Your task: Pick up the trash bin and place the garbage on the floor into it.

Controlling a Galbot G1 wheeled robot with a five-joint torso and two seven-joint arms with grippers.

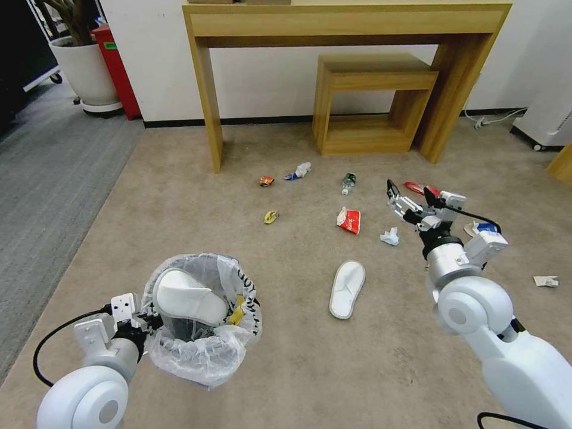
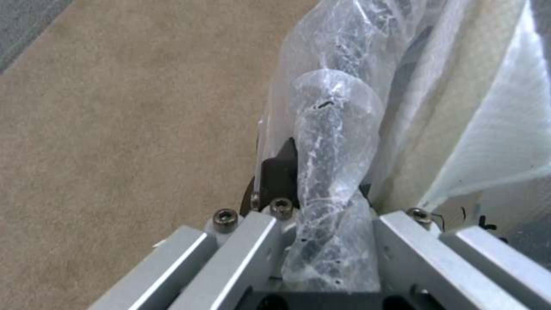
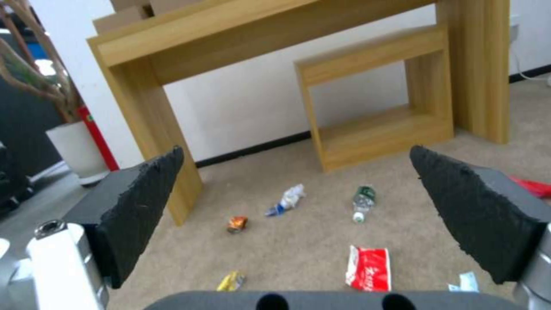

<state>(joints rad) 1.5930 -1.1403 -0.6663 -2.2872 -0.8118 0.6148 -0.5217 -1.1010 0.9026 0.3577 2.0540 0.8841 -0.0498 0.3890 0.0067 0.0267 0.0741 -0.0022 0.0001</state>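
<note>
The trash bin (image 1: 205,351) with its crinkly white bag hangs at the lower left. My left gripper (image 1: 148,322) is shut on its rim; the left wrist view shows the gripper (image 2: 327,172) clamped on the bagged rim (image 2: 335,129). A white slipper (image 1: 187,298) lies inside the bin. My right gripper (image 1: 411,194) is open above the floor (image 1: 286,381), holding nothing. Between its fingers (image 3: 143,206) I see litter: a red packet (image 3: 368,267), a bottle (image 3: 361,202), an orange wrapper (image 3: 236,224) and a yellow wrapper (image 3: 230,280). Another slipper (image 1: 347,289) lies mid-floor.
More litter lies around: a tissue (image 1: 298,171), a crumpled scrap (image 1: 390,236), a red wrapper (image 1: 417,187), a carton (image 1: 484,227) and a white scrap (image 1: 545,280). A wooden table (image 1: 205,89) and a small shelf (image 1: 369,101) stand at the wall. Grey carpet (image 1: 47,173) runs along the left.
</note>
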